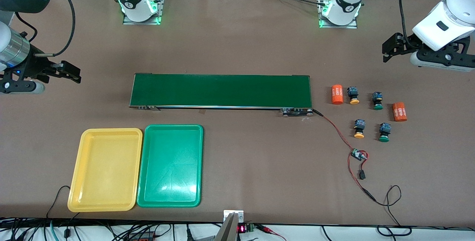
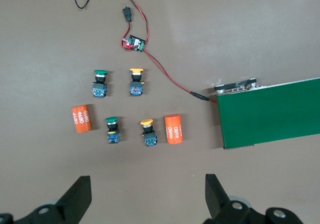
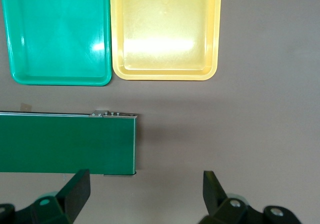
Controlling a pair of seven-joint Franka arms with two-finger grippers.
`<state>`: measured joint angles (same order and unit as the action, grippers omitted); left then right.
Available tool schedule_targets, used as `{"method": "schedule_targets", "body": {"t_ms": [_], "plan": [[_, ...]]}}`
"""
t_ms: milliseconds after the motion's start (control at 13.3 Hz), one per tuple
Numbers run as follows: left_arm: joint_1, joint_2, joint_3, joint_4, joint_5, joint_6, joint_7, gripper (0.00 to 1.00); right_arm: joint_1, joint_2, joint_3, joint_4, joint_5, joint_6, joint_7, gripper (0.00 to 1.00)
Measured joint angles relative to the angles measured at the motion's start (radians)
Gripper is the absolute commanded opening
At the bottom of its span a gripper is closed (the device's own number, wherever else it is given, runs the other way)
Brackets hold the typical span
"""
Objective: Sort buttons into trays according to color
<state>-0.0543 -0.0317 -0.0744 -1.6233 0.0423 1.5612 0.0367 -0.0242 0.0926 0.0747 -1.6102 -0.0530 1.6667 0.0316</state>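
Four push-button switches sat loose on the brown surface [image 1: 237, 48] at the left arm's end, just off the end of the dark-green conveyor belt [image 1: 222, 91], in a rough square: taking the middle of the group as the dial in the front view, a yellow-capped button [image 1: 353, 95] at 10 o'clock, a green-capped button [image 1: 377, 100] at 2, a second yellow-capped button [image 1: 359, 128] at 8 and a second green-capped button [image 1: 385, 132] at 4. All four lay apart from each other, caps pointing toward the front camera. Two orange 4680 cylinders flanked them, one [image 1: 337, 94] just beside the 10 o'clock button, the other [image 1: 399, 111] at about 3 o'clock. The yellow tray [image 1: 76, 170] and green tray [image 1: 198, 166] lay side by side, touching, bare, at the right arm's end, nearer the front camera than the belt. Left gripper [image 2: 148, 196] hung over the surface beside the button cluster, fingers spread wide, holding nothing. Right gripper [image 3: 146, 193] hung near the belt's other end, fingers likewise spread and empty; that arm appeared to wait. Judged the buttons light, rigid plastic, unlikely to be fragile; the round caps looked smooth and prone to slip or roll. The blocky black-and-blue body seemed the better hold, pinched across its flat sides.
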Motion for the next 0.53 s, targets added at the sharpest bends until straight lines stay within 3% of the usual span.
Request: {"method": "schedule_targets", "body": {"t_ms": [527], "plan": [[0.007,0.033,0.007,0.001,0.000,-0.047,0.000,1.00,0.000,0.002,0.000,0.000,0.000,0.000,-0.001,1.00]]}}
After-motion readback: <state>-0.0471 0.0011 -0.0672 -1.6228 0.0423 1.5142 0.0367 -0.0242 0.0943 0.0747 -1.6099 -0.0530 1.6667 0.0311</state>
